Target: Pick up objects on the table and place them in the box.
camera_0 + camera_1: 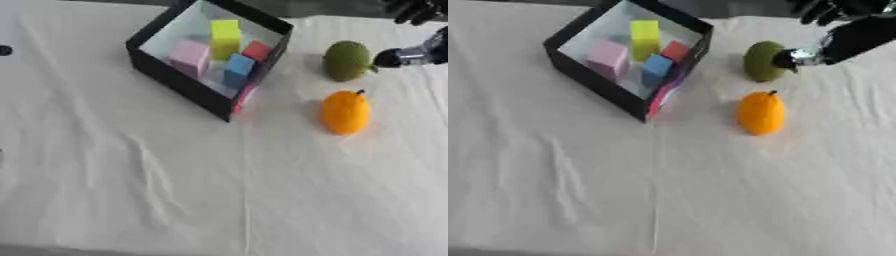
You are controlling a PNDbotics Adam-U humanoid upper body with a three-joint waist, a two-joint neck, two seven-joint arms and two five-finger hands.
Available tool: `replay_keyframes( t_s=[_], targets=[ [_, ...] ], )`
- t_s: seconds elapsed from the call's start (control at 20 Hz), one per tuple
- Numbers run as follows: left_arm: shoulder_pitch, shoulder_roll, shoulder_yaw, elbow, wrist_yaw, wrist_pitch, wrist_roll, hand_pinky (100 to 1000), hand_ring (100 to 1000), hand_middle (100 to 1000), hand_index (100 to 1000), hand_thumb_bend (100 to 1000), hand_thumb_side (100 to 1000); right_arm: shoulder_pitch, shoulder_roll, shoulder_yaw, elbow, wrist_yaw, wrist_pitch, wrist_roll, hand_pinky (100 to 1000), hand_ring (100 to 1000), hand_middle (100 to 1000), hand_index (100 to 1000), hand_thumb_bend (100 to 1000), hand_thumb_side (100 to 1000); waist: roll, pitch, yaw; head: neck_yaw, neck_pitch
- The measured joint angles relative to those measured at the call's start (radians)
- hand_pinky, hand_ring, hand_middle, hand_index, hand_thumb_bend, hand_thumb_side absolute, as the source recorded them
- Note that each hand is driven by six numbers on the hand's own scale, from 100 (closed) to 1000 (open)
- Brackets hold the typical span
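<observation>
White cloth [175, 190] covers table, bare and wrinkled nearest camera. Black box [175, 80] sits at the back, just left of centre, turned askew, holding pink block [190, 56], yellow block [225, 37], blue block [237, 69], red block [256, 50]. Orange fruit [345, 112] lies right of box, apart from it. Green fruit [763, 61] lies just beyond orange one. Right hand [833, 10] at top right edge, fingers open, holding nothing visible; its arm [855, 37] reaches toward green fruit, dark tip touching or just beside it, cannot tell which.
</observation>
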Motion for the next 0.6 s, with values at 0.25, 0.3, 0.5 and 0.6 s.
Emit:
replay_keyframes(
  t_s=[0.25, 0.3, 0.5, 0.6],
  targets=[
    [-0.003, 0.000, -0.006, 0.000, 0.000, 0.006, -0.007, 576, 746, 749, 830, 394, 717, -0.006, 0.012, 0.034, 0.049, 0.043, -0.035, 0.047, 822, 777, 791, 852, 610, 291, 0.001, 0.000, 0.014, -0.005, 0.000],
    [-0.004, 0.000, -0.006, 0.000, 0.000, 0.007, -0.008, 576, 746, 749, 829, 394, 716, -0.006, 0.019, 0.042, 0.058, 0.049, -0.039, 0.050, 819, 774, 792, 849, 600, 282, 0.001, 0.000, 0.017, -0.006, 0.000],
    [-0.012, 0.000, -0.007, 0.000, 0.000, 0.005, -0.013, 576, 745, 745, 825, 396, 712, -0.014, 0.053, 0.068, 0.098, 0.066, -0.056, 0.057, 812, 774, 791, 845, 582, 250, 0.004, 0.000, 0.019, -0.010, 0.001],
    [-0.013, 0.000, -0.007, 0.000, 0.000, 0.004, -0.013, 575, 745, 744, 823, 395, 711, -0.013, 0.070, 0.077, 0.117, 0.076, -0.063, 0.055, 809, 773, 790, 846, 580, 244, 0.004, 0.000, 0.019, -0.018, 0.005]
  ],
)
